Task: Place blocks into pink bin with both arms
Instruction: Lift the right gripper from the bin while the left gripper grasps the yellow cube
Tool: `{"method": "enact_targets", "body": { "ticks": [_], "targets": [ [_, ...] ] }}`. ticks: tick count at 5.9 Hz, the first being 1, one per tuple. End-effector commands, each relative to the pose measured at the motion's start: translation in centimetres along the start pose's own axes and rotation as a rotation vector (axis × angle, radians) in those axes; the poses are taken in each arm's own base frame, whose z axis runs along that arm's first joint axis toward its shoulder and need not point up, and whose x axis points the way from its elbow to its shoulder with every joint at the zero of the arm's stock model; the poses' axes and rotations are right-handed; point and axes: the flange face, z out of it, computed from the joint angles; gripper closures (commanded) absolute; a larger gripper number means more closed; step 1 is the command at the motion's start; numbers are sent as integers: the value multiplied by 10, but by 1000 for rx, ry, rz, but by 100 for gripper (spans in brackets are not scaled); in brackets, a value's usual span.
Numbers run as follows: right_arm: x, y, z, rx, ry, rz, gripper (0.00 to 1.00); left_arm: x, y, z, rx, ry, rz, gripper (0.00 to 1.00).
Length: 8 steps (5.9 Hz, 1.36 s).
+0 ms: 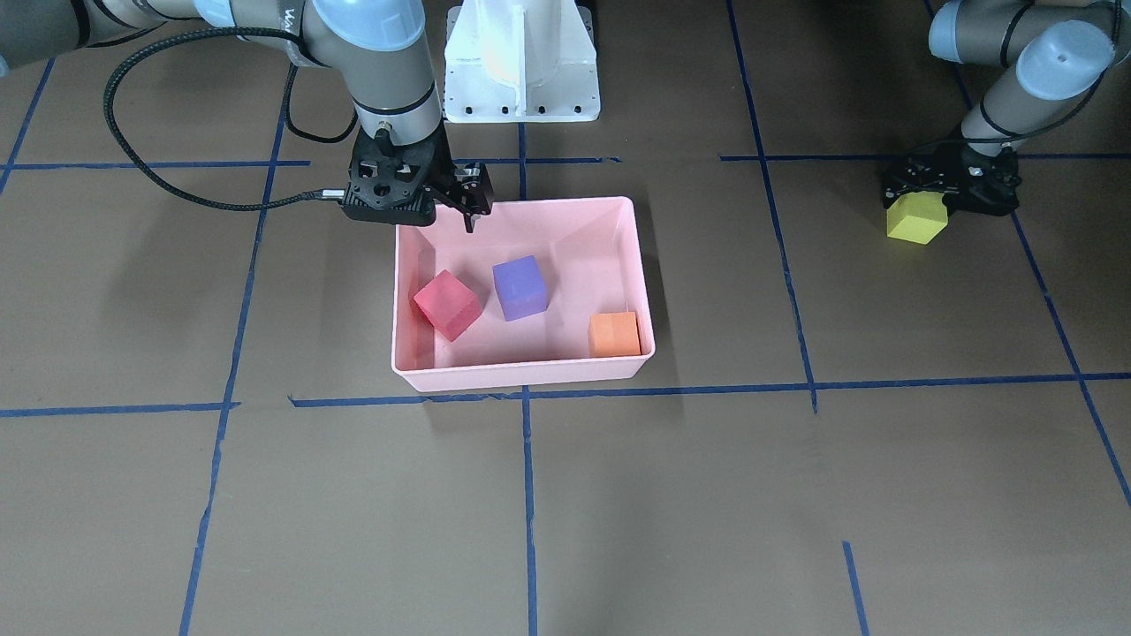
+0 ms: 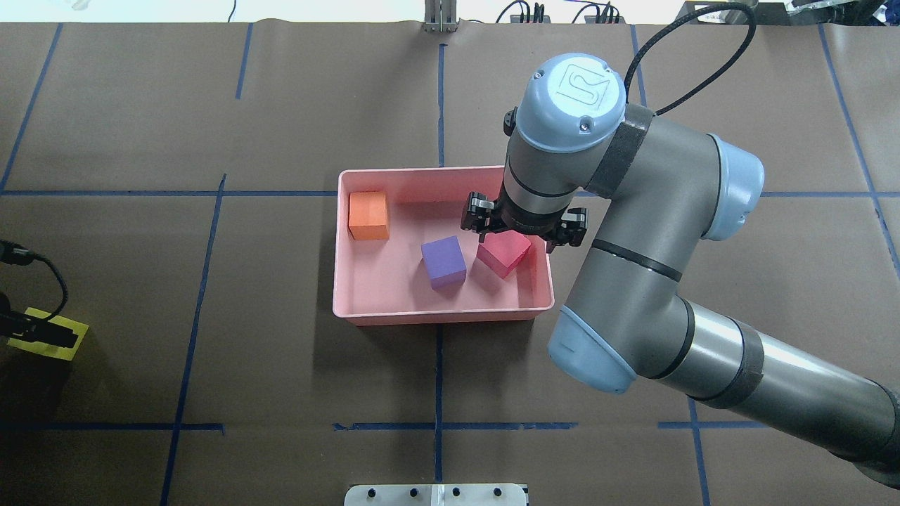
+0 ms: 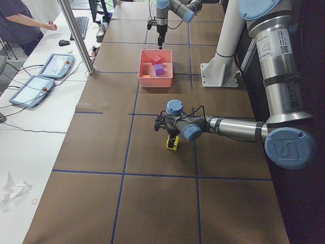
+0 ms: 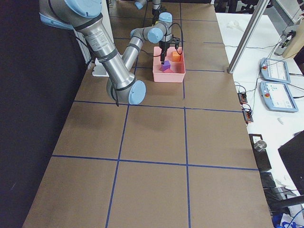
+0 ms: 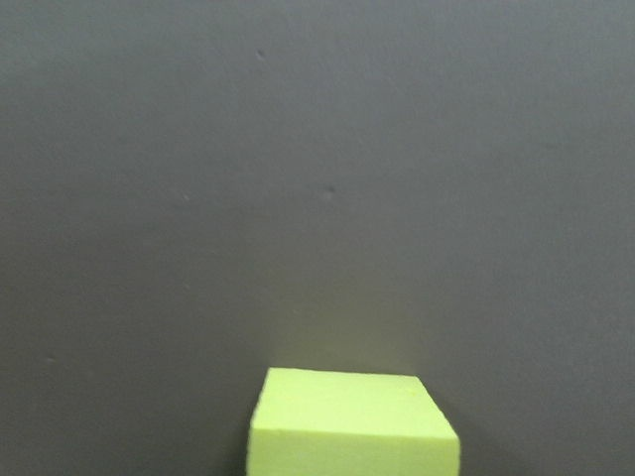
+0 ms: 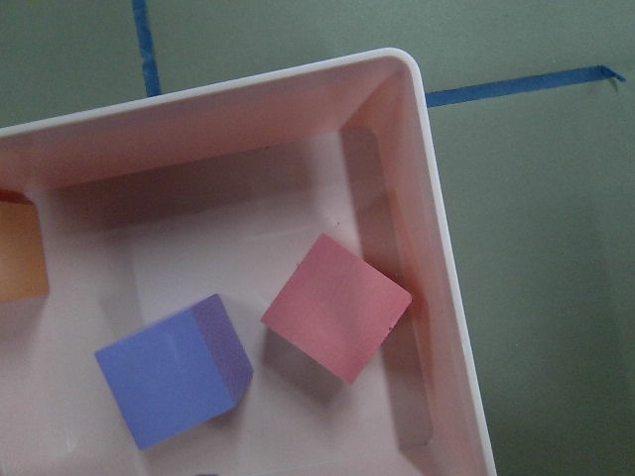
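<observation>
The pink bin [image 1: 521, 378] [image 2: 443, 316] sits mid-table. In it lie the red block [image 1: 447, 304] [image 2: 503, 254], the purple block [image 1: 519, 287] [image 2: 444, 261] and the orange block [image 1: 613, 335] [image 2: 368, 215]. My right gripper [image 1: 475, 212] is open and empty, hovering over the bin's right end, just above the red block [image 6: 335, 306]. My left gripper [image 1: 921, 205] is open above the yellow-green block [image 1: 917, 221] [image 5: 352, 421] far out on my left, low over the table. The block looks tilted.
The white pedestal base [image 1: 521, 62] stands just behind the bin. Blue tape lines [image 1: 530, 495] cross the brown table. My right arm's elbow [image 2: 598, 351] hangs over the table beside the bin. A side desk with tablets [image 3: 53, 66] runs beyond the table's far edge.
</observation>
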Motion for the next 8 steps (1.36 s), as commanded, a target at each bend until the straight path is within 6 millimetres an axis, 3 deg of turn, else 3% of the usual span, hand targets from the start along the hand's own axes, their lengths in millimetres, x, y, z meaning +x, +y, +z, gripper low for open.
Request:
{"method": "enact_targets", "body": {
  "ticks": [1,2,3,4,5,7,8],
  "targets": [
    [-1,2,-5,1,-10,-7,0,9,-2,6,-38,32,7,56],
    [-1,2,-8,3,-16,-22,0,17,-1,-3,-66,94,9,69],
    [1,-1,-10,6,-18,-21,0,25,-7,-20,-45,106,6,73],
    [11,-9,-14,12,-17,-50,0,48,-24,-58,-17,98,-23,73],
    [42,-14,-24,30,-23,-107,0,86,-53,-102,23,111,-81,73],
    [117,-49,-46,28,-20,-234,0,211,-133,-176,40,132,-186,73],
    [163,-73,-53,19,-10,-290,0,288,-163,-216,28,142,-252,73]
  ]
}}
